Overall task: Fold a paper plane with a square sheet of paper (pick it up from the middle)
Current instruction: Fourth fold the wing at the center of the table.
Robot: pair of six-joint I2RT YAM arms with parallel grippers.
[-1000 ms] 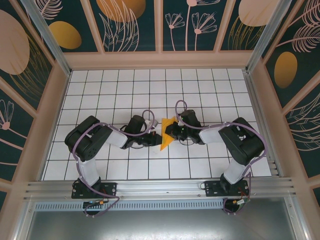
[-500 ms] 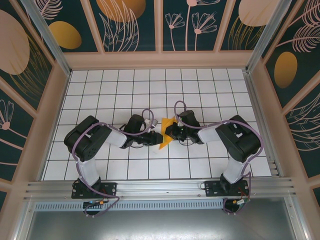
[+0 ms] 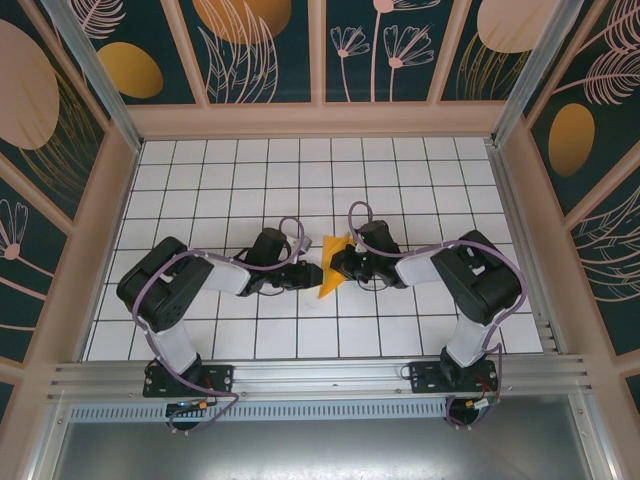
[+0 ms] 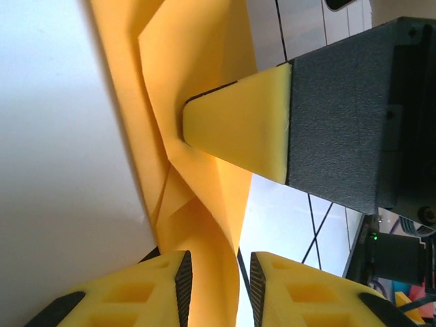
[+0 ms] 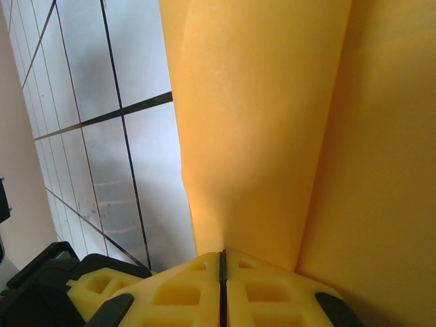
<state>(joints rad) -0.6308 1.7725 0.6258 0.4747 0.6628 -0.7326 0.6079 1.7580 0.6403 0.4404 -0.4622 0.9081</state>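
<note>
Between the two tools, near the middle of the white tiled desk (image 3: 200, 190), the sheet of paper (image 3: 328, 283) sits partly folded into a narrow, creased wedge. The right tool (image 5: 222, 262) is clenched on a layered edge of it. The left tool (image 4: 218, 272) has its jaws slightly parted around a fold, not pinching it. To do this step well, the right tool should probably hold firm while the left settles squarely on the crease line, so the layers stay aligned and nothing tears.
</note>
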